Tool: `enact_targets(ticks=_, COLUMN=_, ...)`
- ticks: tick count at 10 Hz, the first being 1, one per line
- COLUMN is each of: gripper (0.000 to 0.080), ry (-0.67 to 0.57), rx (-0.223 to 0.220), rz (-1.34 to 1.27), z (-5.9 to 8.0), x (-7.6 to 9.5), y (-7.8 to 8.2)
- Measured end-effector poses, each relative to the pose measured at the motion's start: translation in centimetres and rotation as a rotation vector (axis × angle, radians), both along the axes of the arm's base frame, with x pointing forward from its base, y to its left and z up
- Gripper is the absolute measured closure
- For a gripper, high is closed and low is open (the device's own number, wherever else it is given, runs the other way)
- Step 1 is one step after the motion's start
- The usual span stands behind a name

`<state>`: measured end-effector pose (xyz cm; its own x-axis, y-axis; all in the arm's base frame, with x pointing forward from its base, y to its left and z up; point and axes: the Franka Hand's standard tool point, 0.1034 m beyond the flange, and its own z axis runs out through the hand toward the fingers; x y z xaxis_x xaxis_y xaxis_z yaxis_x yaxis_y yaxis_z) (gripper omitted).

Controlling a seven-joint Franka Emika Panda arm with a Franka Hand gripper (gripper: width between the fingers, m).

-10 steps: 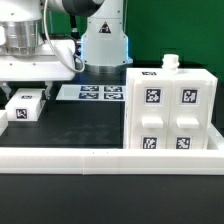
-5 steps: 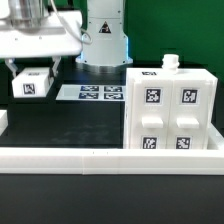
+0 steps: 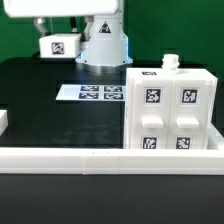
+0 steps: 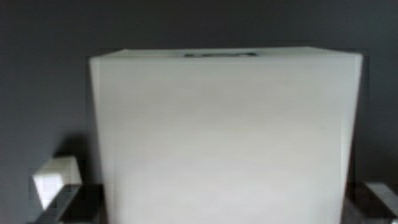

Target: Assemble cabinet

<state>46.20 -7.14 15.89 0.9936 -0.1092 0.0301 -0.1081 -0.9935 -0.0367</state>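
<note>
Along the front edge of the worktop, a low white rail (image 3: 60,158). Just behind it, by the front right corner, the cabinet (image 3: 168,105), upright, touching that rail or very nearly; cannot tell which. Carries 4 square black-and-white tags on the near face and 1 on top, beside a small knob (image 3: 171,62). No brand or readable writing anywhere, only tag patterns. Probably rigid, hollow plastic: light for such bulk, smooth and liable to slip, too broad to span. Best taken by a thin wall or the knob. Mid-worktop, the marker board (image 3: 92,93), lying flat. High above the left part of the worktop and well apart from the cabinet, the gripper (image 3: 57,40), pinching a small white tagged block (image 3: 58,47) clear of the surface. In the wrist view, fingers (image 4: 54,190) flanking the block's plain white face.
</note>
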Motion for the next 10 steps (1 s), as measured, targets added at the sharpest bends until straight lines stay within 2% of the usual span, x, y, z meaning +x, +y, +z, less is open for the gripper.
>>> enact_targets(ticks=2, gripper=0.0236, ry=0.002, rx=0.003, rz=-0.099, z=1.5, x=3.2, y=3.8)
enact_targets(ticks=3, gripper=0.0236, ry=-0.006, rx=0.002, rz=-0.101, z=1.6, x=4.6, y=4.6)
enact_targets(ticks=8, gripper=0.0236, ry=-0.001, rx=0.001, rz=-0.093, z=1.3, x=4.4, y=4.5)
enact_targets(ticks=9, gripper=0.0236, ry=-0.001, rx=-0.001, rz=-0.092, z=1.3, x=4.4, y=5.0)
enact_targets(ticks=10, gripper=0.0236, ry=0.004, rx=0.003, rz=-0.078, z=1.9, x=5.1, y=6.3)
